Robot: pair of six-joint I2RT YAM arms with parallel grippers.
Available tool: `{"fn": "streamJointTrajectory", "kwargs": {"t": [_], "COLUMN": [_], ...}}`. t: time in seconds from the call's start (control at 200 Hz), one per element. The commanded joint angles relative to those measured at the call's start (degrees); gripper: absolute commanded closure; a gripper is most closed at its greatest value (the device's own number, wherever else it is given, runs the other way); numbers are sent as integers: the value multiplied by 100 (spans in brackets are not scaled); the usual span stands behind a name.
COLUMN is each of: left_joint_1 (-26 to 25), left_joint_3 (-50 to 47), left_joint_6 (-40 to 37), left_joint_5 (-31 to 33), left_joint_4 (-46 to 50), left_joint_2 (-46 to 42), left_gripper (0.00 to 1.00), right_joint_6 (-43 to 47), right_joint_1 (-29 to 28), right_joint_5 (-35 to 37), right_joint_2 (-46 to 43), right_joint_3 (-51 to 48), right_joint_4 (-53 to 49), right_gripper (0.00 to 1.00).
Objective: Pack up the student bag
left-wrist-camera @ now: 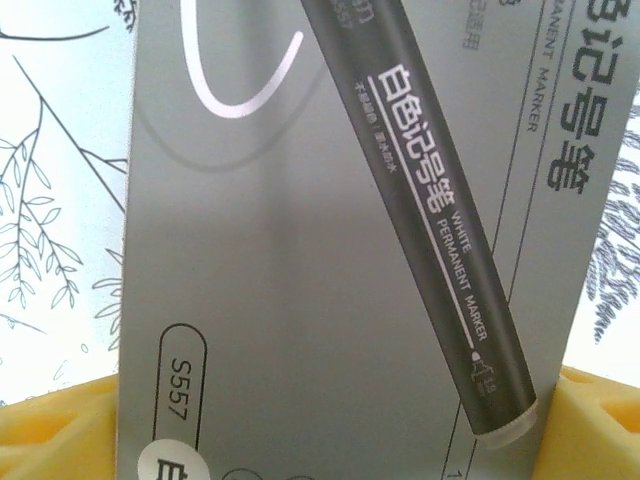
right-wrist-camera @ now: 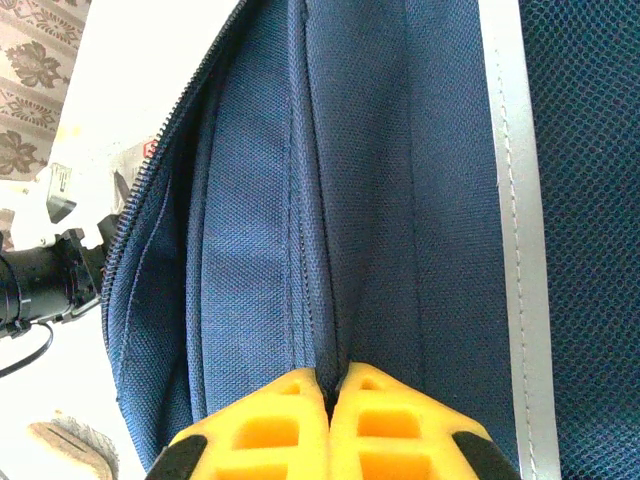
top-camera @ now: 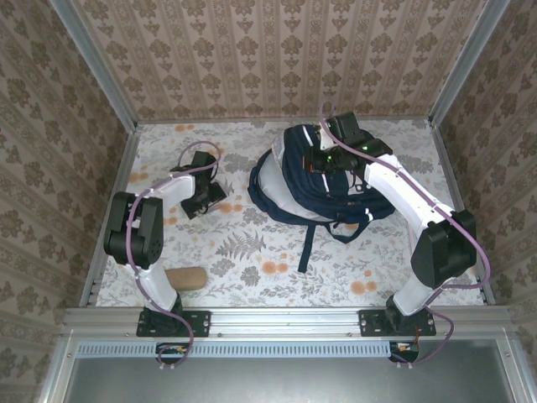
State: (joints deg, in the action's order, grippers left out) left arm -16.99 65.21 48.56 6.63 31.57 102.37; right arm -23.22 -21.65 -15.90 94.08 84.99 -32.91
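The navy student bag lies at the back right of the table with its straps trailing toward me. My right gripper is at its top and, in the right wrist view, my right gripper is shut on a fold of the student bag beside a white stripe. My left gripper is down over a grey marker box lying flat on the table. The jaws of my left gripper stand wide, with the yellow fingers on either side of the box.
A tan cylindrical case lies near the left arm's base. Small orange spots are printed on the tablecloth by the left wall. The bag's zipper gapes open on the left. Walls close the table on three sides.
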Motion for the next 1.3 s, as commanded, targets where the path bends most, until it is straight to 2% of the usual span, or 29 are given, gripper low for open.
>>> {"fn": "streamJointTrajectory", "kwargs": {"t": [0.0, 0.195, 0.225, 0.395, 0.56, 0.835, 1.025, 1.295], "left_joint_1": [-232, -875, -1146, -1850, -2371, -2663, -2744, -3039], "left_joint_3": [76, 527, 641, 1300, 1846, 2888, 3715, 3272], "left_joint_6": [-124, 132, 181, 425, 436, 199, 172, 550], "left_joint_5": [-80, -143, -145, -150, -125, -340, -449, -670], "left_joint_4": [206, 313, 314, 186, -165, -561, -334, -360], "left_joint_2": [-384, -633, -631, -427, -57, 1119, 1908, 1847], "left_gripper": [15, 15, 15, 15, 15, 15, 15, 15], "right_joint_6": [-211, -557, -602, -861, -937, -1110, -1137, -1070], "right_joint_1": [-28, 375, 430, 728, 808, 820, 819, 884], "right_joint_5": [-360, -824, -880, -1301, -1389, -1589, -1637, -1567], "right_joint_2": [-278, -564, -611, -755, -806, -852, -843, -764], "right_joint_3": [51, 56, 57, 61, 71, 31, 14, 10], "right_joint_4": [271, 501, 534, 670, 694, 842, 843, 778], "right_gripper": [97, 98, 98, 98, 98, 98, 98, 98]}}
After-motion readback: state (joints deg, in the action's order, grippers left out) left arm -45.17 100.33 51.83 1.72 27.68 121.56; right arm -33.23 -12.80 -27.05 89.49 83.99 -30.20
